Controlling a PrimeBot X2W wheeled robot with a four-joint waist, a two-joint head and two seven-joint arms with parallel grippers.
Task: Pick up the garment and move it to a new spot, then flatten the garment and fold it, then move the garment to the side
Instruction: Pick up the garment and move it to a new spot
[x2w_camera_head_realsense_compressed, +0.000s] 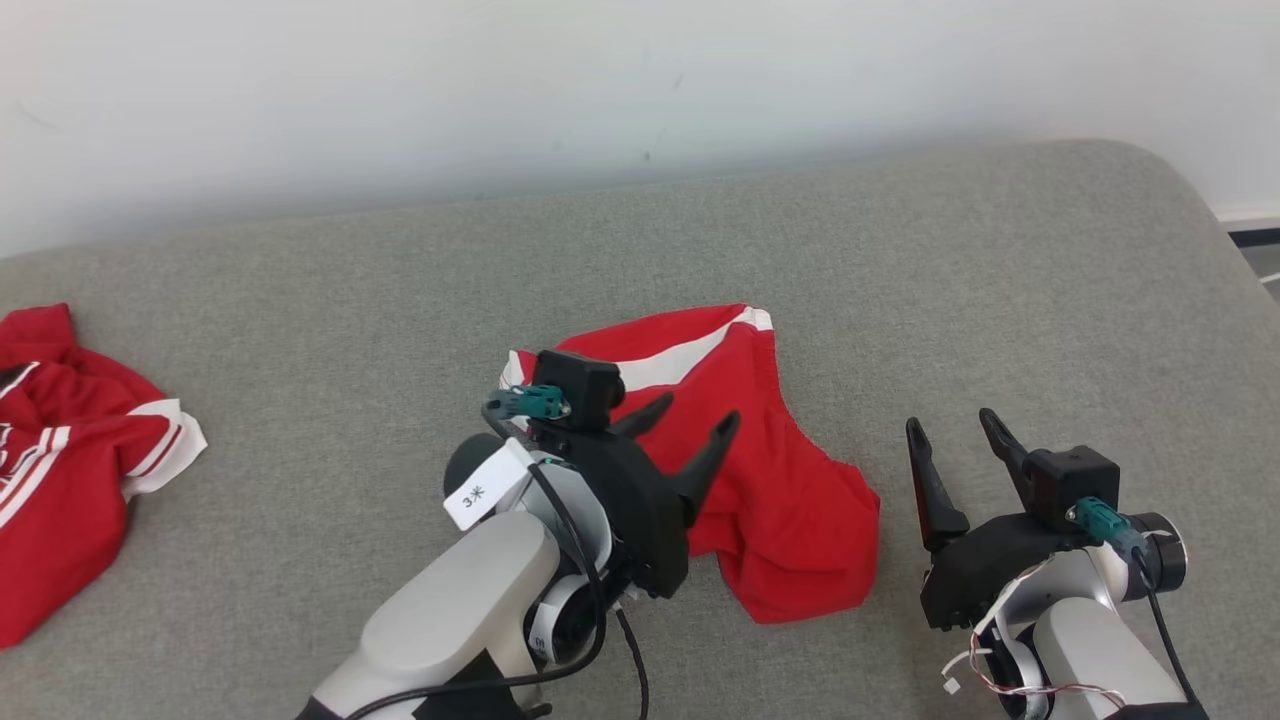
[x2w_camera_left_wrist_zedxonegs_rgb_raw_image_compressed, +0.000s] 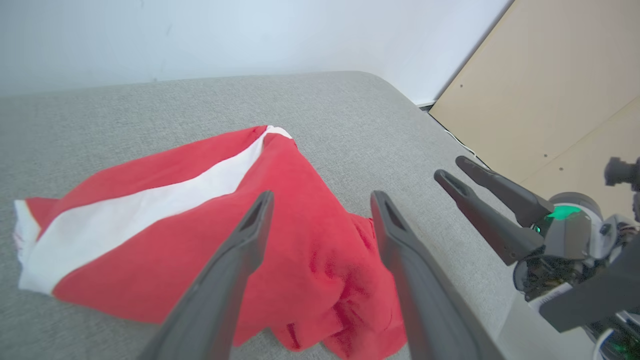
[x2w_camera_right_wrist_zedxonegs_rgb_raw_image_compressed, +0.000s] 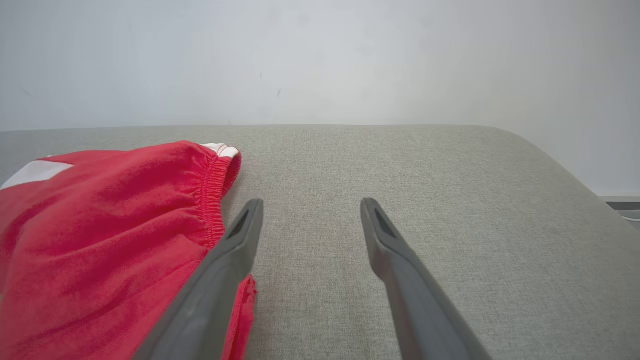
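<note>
The red shorts lie crumpled mid-cushion, apparently placed. The left gripper hovers over them, spread and empty; the right gripper, also spread, waits just beside. Flattening is next: pinch opposite edges, pull apart.

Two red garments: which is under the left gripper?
The centre garment, beneath the open left gripper; the other garment lies bunched at the far left.

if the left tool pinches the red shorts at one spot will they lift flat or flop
Probably floppy: the red shorts lie in soft crumpled folds, so one pinch should leave them sagging. Pushed, they'd likely bunch on the grey cloth surface rather than slide.
</note>
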